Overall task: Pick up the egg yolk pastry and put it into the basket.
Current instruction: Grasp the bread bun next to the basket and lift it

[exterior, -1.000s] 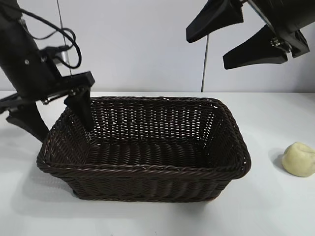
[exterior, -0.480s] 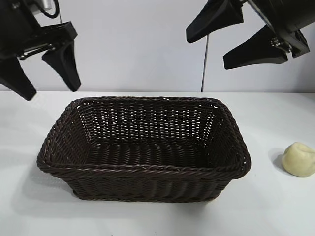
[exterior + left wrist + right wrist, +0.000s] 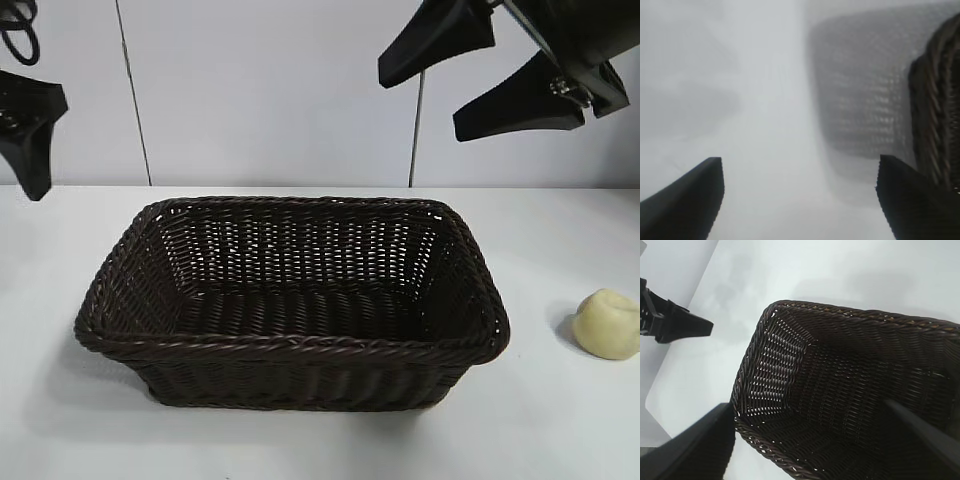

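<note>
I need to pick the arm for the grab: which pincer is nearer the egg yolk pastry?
Right. The right pincer hangs open, high above the basket's right end; the left pincer is beyond its far end. The egg yolk pastry sits right of the basket.

A plain white table (image 3: 300,440) filled the foreground. Behind its far edge stood a pale wall (image 3: 270,90) crossed by two thin dark vertical seams.
</note>
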Controlling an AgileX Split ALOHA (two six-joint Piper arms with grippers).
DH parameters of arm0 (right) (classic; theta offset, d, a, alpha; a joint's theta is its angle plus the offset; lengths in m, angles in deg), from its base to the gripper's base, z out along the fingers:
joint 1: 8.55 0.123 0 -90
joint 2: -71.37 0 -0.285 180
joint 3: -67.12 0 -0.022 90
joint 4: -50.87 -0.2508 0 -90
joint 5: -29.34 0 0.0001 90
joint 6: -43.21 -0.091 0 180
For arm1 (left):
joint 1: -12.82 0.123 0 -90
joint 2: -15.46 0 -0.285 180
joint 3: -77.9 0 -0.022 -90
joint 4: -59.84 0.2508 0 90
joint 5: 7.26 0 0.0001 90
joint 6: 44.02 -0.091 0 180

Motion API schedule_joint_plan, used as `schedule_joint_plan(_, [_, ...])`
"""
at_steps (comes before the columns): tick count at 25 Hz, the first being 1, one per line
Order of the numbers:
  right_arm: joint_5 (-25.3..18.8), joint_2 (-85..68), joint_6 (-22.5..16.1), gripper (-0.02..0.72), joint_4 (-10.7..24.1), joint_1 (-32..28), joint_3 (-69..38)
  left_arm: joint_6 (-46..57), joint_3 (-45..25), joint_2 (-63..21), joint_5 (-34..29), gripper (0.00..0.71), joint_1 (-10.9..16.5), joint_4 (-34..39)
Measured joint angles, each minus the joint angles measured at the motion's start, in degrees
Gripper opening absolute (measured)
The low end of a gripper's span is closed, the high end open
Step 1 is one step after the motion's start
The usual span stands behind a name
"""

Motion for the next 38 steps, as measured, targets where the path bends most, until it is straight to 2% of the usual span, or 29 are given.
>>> schedule_joint_plan(5, [0.0,0.0,0.0,0.571,0.07,0.0,0.0,-2.24,0.0,0.0,-0.8,0.605,7.01,-4.44])
schedule_joint_plan(8, [0.0,0.0,0.0,0.571,0.07,0.0,0.0,-4.12,0.0,0.0,-1.78,0.605,8.53,-6.36])
schedule_joint_plan(17, [-0.05,0.0,0.0,0.571,0.33,0.0,0.0,-6.08,0.0,-3.2,-7.27,0.605,8.58,-8.1])
schedule_joint_plan(21, [-0.37,0.0,0.0,0.571,0.69,0.0,0.0,-6.15,0.0,-8.15,-10.8,0.605,8.58,-7.63])
schedule_joint_plan(25, [-1.14,0.0,0.0,0.571,0.73,0.0,0.0,-6.22,-0.66,-15.17,-11.55,0.605,8.58,-7.52])
schedule_joint_plan(29, [-1.3,0.0,0.0,0.571,0.73,0.0,0.0,-6.52,-5.89,-25.47,-11.95,0.605,8.58,-7.24])
schedule_joint_plan(38, [-1.33,0.0,0.0,0.571,0.92,0.0,0.0,-6.46,-23.77,-50.69,-12.63,0.605,8.58,-7.24])
